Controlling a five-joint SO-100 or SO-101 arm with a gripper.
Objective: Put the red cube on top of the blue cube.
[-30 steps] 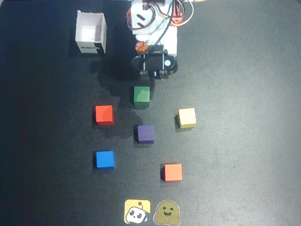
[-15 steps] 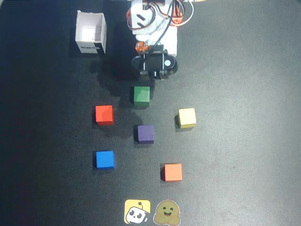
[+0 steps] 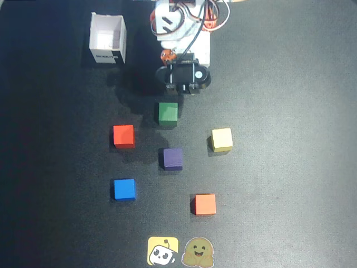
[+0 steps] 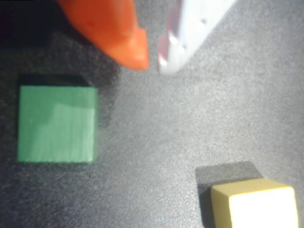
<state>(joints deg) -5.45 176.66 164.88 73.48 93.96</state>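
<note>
Nothing moved; red cube (image 3: pixel 123 135) well apart from seemingly closed claw (image 4: pixel 153 62)

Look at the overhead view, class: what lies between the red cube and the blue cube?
Nothing: only bare dark table separates the red cube from the blue cube below it in the overhead view.

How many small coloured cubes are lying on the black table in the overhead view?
6. Green cube nearest the arm; red cube left; yellow cube right; purple cube centre; blue cube lower left; orange cube lower right. None looks hidden.
</note>
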